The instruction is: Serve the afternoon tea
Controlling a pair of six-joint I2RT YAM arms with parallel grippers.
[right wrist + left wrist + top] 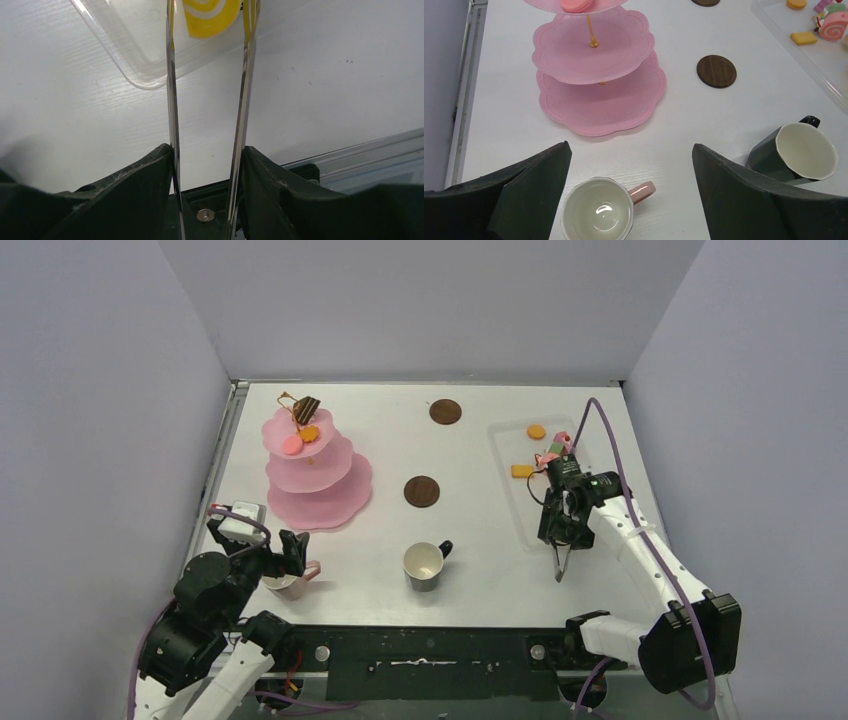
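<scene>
The pink three-tier stand [318, 465], part-loaded, stood near the table's left rear corner. By the right edge, the right gripper [560, 532] was clamped on the tongs [172, 100] at the clear tray [515, 502], evidently to fetch from it. The left gripper [630, 150] hung spread wide over the pink mug [599, 212] at the front left; only the right wrist view showed a yellow swirl pastry [210, 15] between the blades, grip unconfirmed.

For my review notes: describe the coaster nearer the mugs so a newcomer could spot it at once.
Find the pink three-tier stand on the table's left. Right of its bottom tier lies a round brown coaster, with the black mug toward the near edge. Its twin coaster lies by the back edge; this one sits mid-table.
</scene>
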